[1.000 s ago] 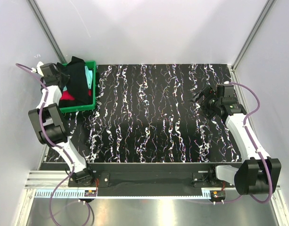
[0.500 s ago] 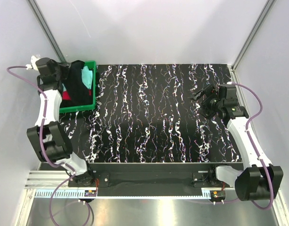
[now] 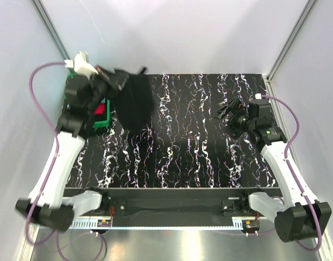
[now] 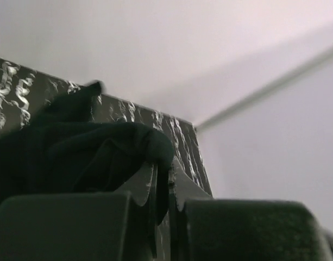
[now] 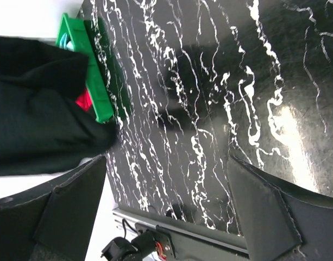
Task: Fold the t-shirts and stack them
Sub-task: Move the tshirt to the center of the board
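Note:
A black t-shirt (image 3: 134, 103) hangs bunched in the air over the table's back left, clear of the green crate. My left gripper (image 3: 123, 78) is shut on its top edge; in the left wrist view the black cloth (image 4: 74, 147) is pinched between the nearly touching fingertips of the left gripper (image 4: 163, 166). A red t-shirt (image 3: 99, 109) lies in the crate, mostly hidden by the arm. The right wrist view shows the black tee (image 5: 36, 119), the red tee (image 5: 83, 100) and a sliver of aqua cloth (image 5: 68, 46). My right gripper (image 3: 226, 114) hovers open and holds nothing, jaws wide in its own view (image 5: 166, 179).
The green crate (image 3: 104, 120) sits at the table's back left corner, largely under my left arm. The black white-streaked tabletop (image 3: 199, 157) spreads between the arms. Pale walls close the back and sides. A metal rail (image 3: 171, 220) runs along the near edge.
My left arm has lifted and swung right, pulling the black t-shirt out of the crate to hang over the table. The right gripper has shifted slightly left and stayed open.

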